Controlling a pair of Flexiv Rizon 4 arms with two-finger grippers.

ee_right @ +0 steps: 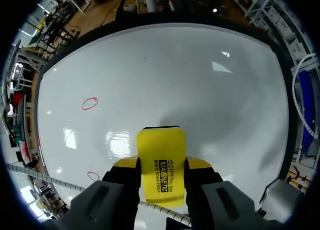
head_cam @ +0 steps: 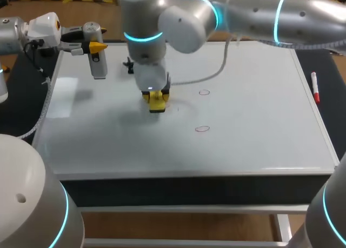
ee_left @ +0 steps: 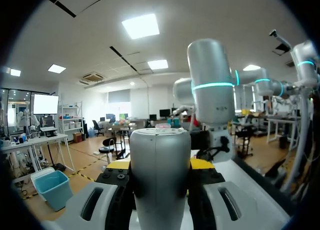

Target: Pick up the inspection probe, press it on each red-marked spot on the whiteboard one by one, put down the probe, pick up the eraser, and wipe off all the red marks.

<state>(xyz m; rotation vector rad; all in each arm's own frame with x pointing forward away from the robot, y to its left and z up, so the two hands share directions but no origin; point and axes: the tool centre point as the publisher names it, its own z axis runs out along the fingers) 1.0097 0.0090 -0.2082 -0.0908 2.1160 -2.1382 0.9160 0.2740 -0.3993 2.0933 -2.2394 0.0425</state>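
Hanging over whiteboard (head_cam: 259,142), right jaws clamped on yellow eraser (ee_right: 161,162), several red marks (head_cam: 202,129) nearby, left jaws gripping probe (ee_left: 160,175).

Yellow eraser (ee_right: 161,165), grey probe (ee_left: 160,175), red marks (head_cam: 202,129).

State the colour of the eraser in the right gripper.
Yellow rectangular eraser; best in right wrist view.

Several red marks (head_cam: 204,92) (head_cam: 202,129), one yellow eraser (head_cam: 156,102), one silver probe (head_cam: 98,68), one marker pen (head_cam: 314,87), one whiteboard (head_cam: 248,145)
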